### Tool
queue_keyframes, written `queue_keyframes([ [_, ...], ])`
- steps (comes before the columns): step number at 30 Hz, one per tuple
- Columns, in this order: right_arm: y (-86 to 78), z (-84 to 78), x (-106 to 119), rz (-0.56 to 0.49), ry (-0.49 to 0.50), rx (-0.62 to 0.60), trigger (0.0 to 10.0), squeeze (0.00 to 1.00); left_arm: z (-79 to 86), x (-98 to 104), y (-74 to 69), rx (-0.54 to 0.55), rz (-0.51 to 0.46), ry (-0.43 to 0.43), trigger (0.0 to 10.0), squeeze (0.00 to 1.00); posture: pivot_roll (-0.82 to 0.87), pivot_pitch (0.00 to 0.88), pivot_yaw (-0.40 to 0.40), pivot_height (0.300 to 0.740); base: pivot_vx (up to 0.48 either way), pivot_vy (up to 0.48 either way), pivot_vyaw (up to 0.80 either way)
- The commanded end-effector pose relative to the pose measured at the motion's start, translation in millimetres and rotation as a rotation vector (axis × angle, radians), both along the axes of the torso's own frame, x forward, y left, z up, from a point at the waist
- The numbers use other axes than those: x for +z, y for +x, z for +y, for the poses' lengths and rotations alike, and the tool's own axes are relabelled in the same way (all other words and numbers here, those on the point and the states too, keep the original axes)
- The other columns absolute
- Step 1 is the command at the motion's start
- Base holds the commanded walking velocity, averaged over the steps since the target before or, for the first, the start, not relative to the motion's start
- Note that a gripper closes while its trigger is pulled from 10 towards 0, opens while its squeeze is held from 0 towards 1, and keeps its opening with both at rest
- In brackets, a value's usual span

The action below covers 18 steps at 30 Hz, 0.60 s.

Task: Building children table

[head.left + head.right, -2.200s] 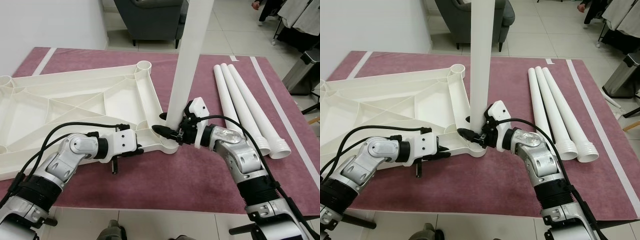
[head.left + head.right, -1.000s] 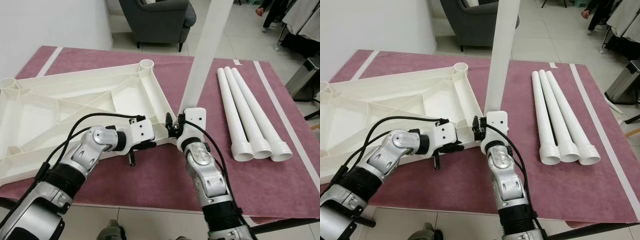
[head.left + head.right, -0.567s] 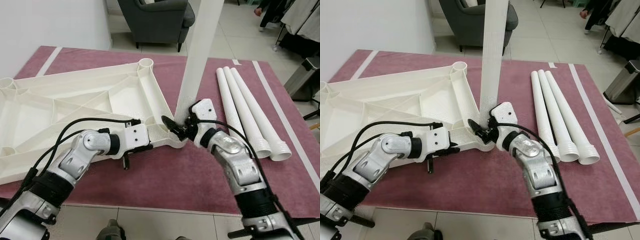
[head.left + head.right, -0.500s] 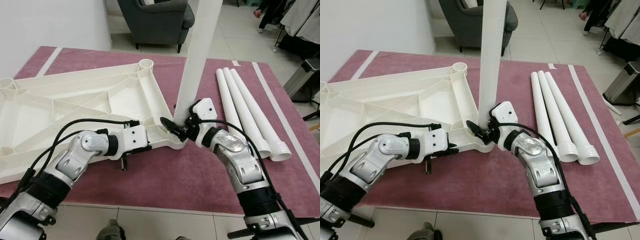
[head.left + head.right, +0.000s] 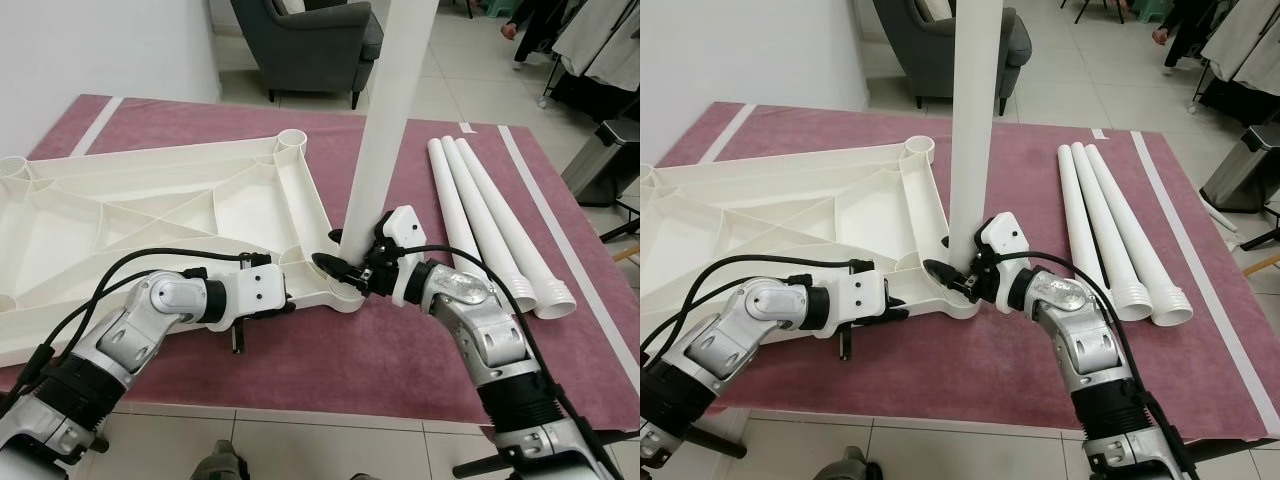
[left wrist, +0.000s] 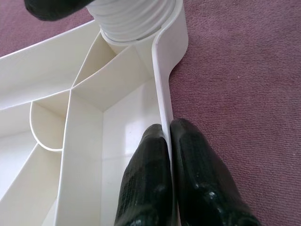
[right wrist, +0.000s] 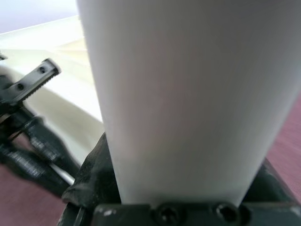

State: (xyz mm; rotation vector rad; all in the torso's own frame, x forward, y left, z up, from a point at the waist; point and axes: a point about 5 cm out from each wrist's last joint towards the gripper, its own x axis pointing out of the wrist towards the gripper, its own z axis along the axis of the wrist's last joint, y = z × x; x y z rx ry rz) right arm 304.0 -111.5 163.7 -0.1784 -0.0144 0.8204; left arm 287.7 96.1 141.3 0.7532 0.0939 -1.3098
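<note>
The white tabletop (image 5: 150,210) lies upside down on a maroon rug. A white leg (image 5: 385,130) stands almost upright in its near right corner socket. The leg's ribbed end (image 6: 134,19) sits inside that socket. My right gripper (image 5: 345,270) is shut on the leg just above the socket, and the leg (image 7: 188,94) shows close up in the right wrist view. My left gripper (image 6: 164,129) is shut on the tabletop's thin near rim (image 6: 162,84), a little left of the socket.
Three spare white legs (image 5: 490,230) lie side by side on the rug to the right. A dark armchair (image 5: 310,40) stands behind the rug on the tiled floor. A grey bin (image 5: 605,150) is at the far right.
My right forearm has hardly moved while holding the leg. The leg is still nearly upright. My left gripper stays on the rim.
</note>
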Motion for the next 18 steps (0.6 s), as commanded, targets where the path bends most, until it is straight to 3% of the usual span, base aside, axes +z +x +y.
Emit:
queue_keyframes([
  [1, 2.8, 3.7, -11, 0.043, -0.036, -0.055, 0.0, 0.0, -24.8, 20, -14.4, -0.241, -0.035, -0.019, 0.0, 0.0, 0.14, 0.0, -0.016, 0.74, 0.0, 0.0, 0.0],
  [3, 3.8, 5.5, -20, 0.066, -0.03, -0.191, 0.0, 0.0, -31.4, 22, -9.4, -0.216, -0.035, -0.046, 0.0, 0.0, 0.13, 0.0, -0.011, 0.74, 0.0, 0.0, 0.0],
  [4, 3.8, 5.5, -20, 0.066, -0.03, -0.191, 0.0, 0.0, -31.4, 22, -9.4, -0.216, -0.035, -0.046, 0.0, 0.0, 0.13, 0.0, -0.011, 0.74, 0.0, 0.0, 0.0],
  [5, 3.9, 6.5, -27, 0.081, -0.031, -0.285, 0.0, 0.0, -35.7, 23, -6.0, -0.203, -0.036, -0.058, 0.0, 0.0, 0.13, 0.0, -0.009, 0.74, 0.0, 0.0, 0.0],
  [6, 3.9, 6.5, -27, 0.081, -0.031, -0.285, 0.0, 0.0, -35.7, 23, -6.0, -0.203, -0.036, -0.058, 0.0, 0.0, 0.13, 0.0, -0.009, 0.74, 0.0, 0.0, 0.0],
  [8, 5.1, 7.8, -37, 0.1, -0.031, -0.551, 0.0, 0.0, -47.0, 26, 5.0, -0.167, -0.052, -0.074, 0.0, 0.0, 0.12, 0.001, 0.001, 0.74, 0.0, 0.0, 0.0],
  [9, 5.1, 8.0, -39, 0.105, -0.028, -0.636, 0.0, 0.0, -50.7, 27, 8.9, -0.154, -0.06, -0.077, 0.0, 0.0, 0.12, 0.001, 0.001, 0.74, 0.0, 0.0, 0.0],
  [10, 5.1, 8.0, -39, 0.105, -0.028, -0.636, 0.0, 0.0, -50.7, 27, 8.9, -0.154, -0.06, -0.077, 0.0, 0.0, 0.12, 0.001, 0.001, 0.74, 0.0, 0.0, 0.0],
  [11, 5.9, 6.8, -40, 0.107, -0.024, -0.745, 0.0, 0.0, -55.0, 30, 13.9, -0.138, -0.072, -0.084, 0.0, 0.0, 0.12, 0.007, 0.002, 0.74, 0.0, 0.0, 0.0],
  [12, 5.9, 6.8, -40, 0.107, -0.024, -0.745, 0.0, 0.0, -55.0, 30, 13.9, -0.138, -0.072, -0.084, 0.0, 0.0, 0.12, 0.007, 0.002, 0.74, 0.0, 0.0, 0.0],
  [16, 8.6, 12.5, -35, 0.096, 0.03, -0.974, 0.0, 0.0, -67.8, 40, 24.2, -0.119, -0.097, -0.11, 0.0, 0.0, 0.12, 0.015, 0.011, 0.74, 0.0, 0.0, 0.0],
  [18, 8.6, 12.5, -35, 0.096, 0.03, -0.974, 0.0, 0.0, -67.8, 40, 24.2, -0.119, -0.097, -0.11, 0.0, 0.0, 0.12, 0.015, 0.011, 0.74, 0.0, 0.0, 0.0],
])
